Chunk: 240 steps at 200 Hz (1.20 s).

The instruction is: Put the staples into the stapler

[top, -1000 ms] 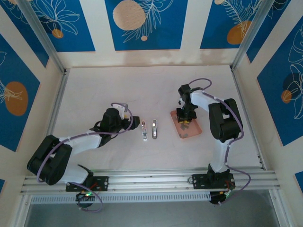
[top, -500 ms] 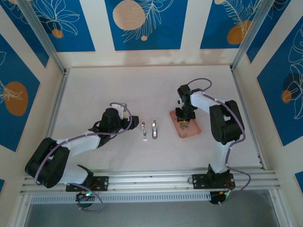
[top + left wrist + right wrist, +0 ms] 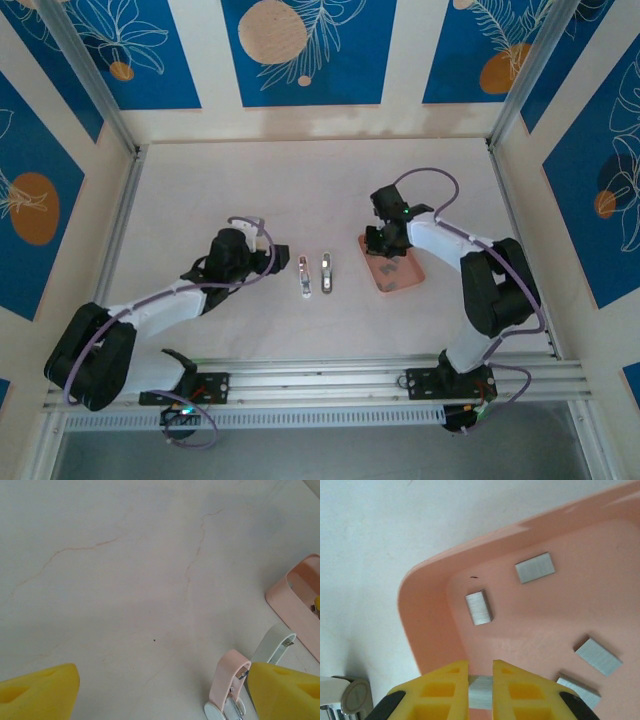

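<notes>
Two small staplers lie side by side mid-table, a pink one [image 3: 304, 277] and a grey-white one [image 3: 326, 272]. In the left wrist view the pink stapler [image 3: 229, 681] sits just inside the right yellow finger [image 3: 285, 692], with the grey-white one [image 3: 272, 642] behind it. My left gripper [image 3: 165, 695] is open over bare table. My right gripper [image 3: 480, 676] is shut on one strip of staples [image 3: 480, 694], held just above the far left corner of the pink tray [image 3: 420, 615]. Several more staples [image 3: 478, 607] lie loose on the tray floor.
The pink tray [image 3: 405, 279] sits right of the staplers, under my right gripper [image 3: 378, 243]. My left gripper [image 3: 273, 258] is just left of the staplers. White walls and metal rails [image 3: 120, 220] bound the table. One stapler's end [image 3: 350, 697] shows beside the tray.
My right gripper has closed on a staple strip and shifted slightly left over the tray's corner, its elbow swinging right. The left arm has edged a little away from the staplers.
</notes>
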Each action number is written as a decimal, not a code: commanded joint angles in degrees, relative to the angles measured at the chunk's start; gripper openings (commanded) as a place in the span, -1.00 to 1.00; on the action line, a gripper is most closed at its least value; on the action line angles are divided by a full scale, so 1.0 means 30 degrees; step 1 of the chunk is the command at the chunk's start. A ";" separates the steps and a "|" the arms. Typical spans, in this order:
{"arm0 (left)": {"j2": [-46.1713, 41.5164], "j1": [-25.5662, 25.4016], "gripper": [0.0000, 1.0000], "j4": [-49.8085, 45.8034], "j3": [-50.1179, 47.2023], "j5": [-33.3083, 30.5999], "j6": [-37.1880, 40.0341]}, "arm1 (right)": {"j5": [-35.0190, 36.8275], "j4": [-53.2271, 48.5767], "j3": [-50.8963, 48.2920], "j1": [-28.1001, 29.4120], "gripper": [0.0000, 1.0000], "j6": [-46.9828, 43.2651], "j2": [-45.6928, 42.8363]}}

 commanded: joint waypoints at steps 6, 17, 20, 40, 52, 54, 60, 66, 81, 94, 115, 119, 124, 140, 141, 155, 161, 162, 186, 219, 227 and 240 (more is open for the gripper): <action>-0.0434 0.0354 0.75 0.1065 -0.0624 -0.0110 0.0790 | 0.1665 0.1055 -0.0960 0.0772 -0.71 0.1683 -0.1501; -0.0326 0.0408 0.75 0.1337 -0.0791 -0.0290 0.0872 | 0.1980 0.1262 -0.1195 0.0995 -0.70 0.1799 -0.1867; -0.0283 0.0415 0.75 0.1472 -0.0859 -0.0341 0.0837 | 0.2104 0.1275 -0.1227 0.1051 -0.70 0.1836 -0.1958; -0.0045 0.0495 0.75 0.2829 -0.1421 -0.0419 0.0713 | 0.2846 0.1457 -0.1598 0.1402 -0.70 0.2034 -0.2612; 0.0113 0.0508 0.75 0.3739 -0.1693 -0.0394 0.0714 | 0.3095 0.1842 -0.1905 0.1650 -0.71 0.2100 -0.3055; 0.0160 0.0530 0.75 0.3877 -0.1721 -0.0354 0.0739 | 0.3094 0.1962 -0.1973 0.1701 -0.71 0.2100 -0.3131; 0.0227 0.0544 0.76 0.4296 -0.1809 -0.0172 0.0778 | 0.3102 0.2341 -0.2195 0.1882 -0.71 0.2115 -0.3409; 0.0224 0.0553 0.76 0.4601 -0.1940 -0.0024 0.0754 | 0.3027 0.2834 -0.2465 0.2072 -0.70 0.2161 -0.3684; 0.0071 0.0563 0.77 0.5356 -0.2296 0.0301 0.0347 | 0.2927 0.3807 -0.3057 0.2484 -0.70 0.2099 -0.4272; -0.0163 0.0579 0.77 0.5438 -0.2436 0.0537 0.0118 | 0.3191 0.3966 -0.3285 0.2806 -0.70 0.2310 -0.4612; -0.0504 0.0567 0.78 0.4988 -0.2463 0.0490 0.0227 | 0.3995 0.4207 -0.3734 0.3581 -0.70 0.2469 -0.5195; -0.0552 0.0563 0.78 0.4980 -0.2504 0.0487 0.0294 | 0.4177 0.4301 -0.3859 0.3784 -0.70 0.2480 -0.5337; -0.0582 0.0566 0.78 0.4992 -0.2556 0.0489 0.0395 | 0.4378 0.4453 -0.4025 0.4013 -0.70 0.2546 -0.5499; -0.0728 0.0565 0.78 0.4893 -0.2671 0.0478 0.0653 | 0.4761 0.4999 -0.4651 0.4645 -0.70 0.2865 -0.6102; -0.0731 0.0566 0.78 0.4877 -0.2670 0.0484 0.0657 | 0.4762 0.5019 -0.4691 0.4670 -0.70 0.2893 -0.6104; -0.0890 0.0571 0.78 0.4853 -0.2771 0.0475 0.0719 | 0.4646 0.5312 -0.5084 0.5022 -0.70 0.3048 -0.6404; -0.0934 0.0567 0.78 0.4964 -0.2858 0.0571 0.0675 | 0.4750 0.5185 -0.5120 0.5166 -0.70 0.3213 -0.6471; -0.0936 0.0552 0.78 0.5015 -0.2866 0.0589 0.0668 | 0.4771 0.5127 -0.5116 0.5180 -0.70 0.3257 -0.6464; -0.0968 0.0556 0.79 0.7615 -0.3776 0.2233 0.0880 | 0.5114 0.4959 -0.5138 0.5954 -0.70 0.3576 -0.6688; -0.0768 0.0574 0.80 0.8828 -0.4248 0.2525 0.0873 | 0.5500 0.4862 -0.4852 0.6552 -0.69 0.4055 -0.6431; -0.0606 0.0567 0.80 0.8923 -0.4251 0.2441 0.0917 | 0.5340 0.4892 -0.4764 0.6655 -0.69 0.4156 -0.6272; -0.0185 0.0552 0.80 0.9071 -0.4251 0.2056 0.0898 | 0.4742 0.4838 -0.4549 0.6911 -0.69 0.4238 -0.5786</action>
